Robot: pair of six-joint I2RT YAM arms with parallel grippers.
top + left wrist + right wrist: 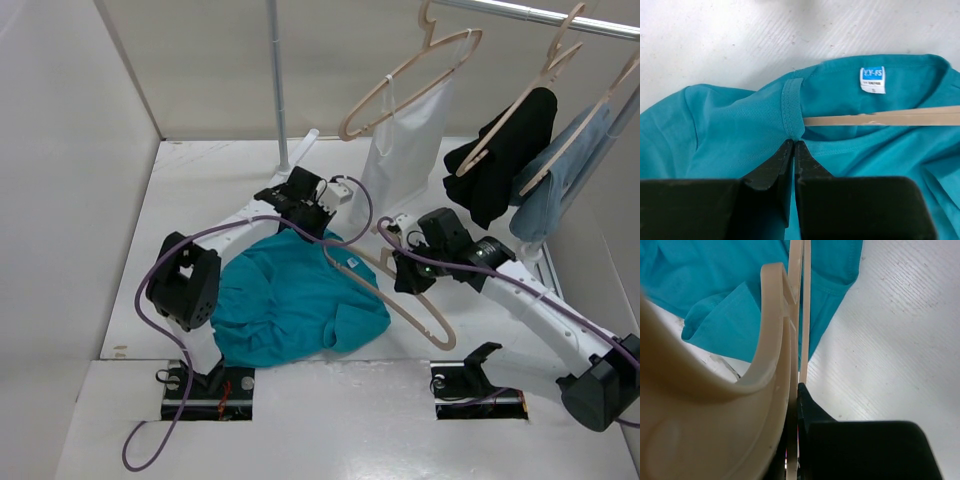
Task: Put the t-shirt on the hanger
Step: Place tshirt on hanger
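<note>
One white table (pixel 200 190); left tool (pixel 793 146) grips t-shirt (pixel 730 135), right tool (pixel 410 283) grips hanger (pixel 775 330).

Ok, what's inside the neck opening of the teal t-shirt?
One arm of the hanger runs into the t-shirt collar, near the white label. Its tip is covered by fabric where the left gripper pinches the collar.

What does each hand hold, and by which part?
The left hand pinches the t-shirt by its collar; the right hand grips the hanger near its hook.

Left gripper (pixel 792 144) pinched tight on t-shirt (pixel 725 130); right gripper (pixel 796 390) apparently clamped on hanger (pixel 771 320).
</note>
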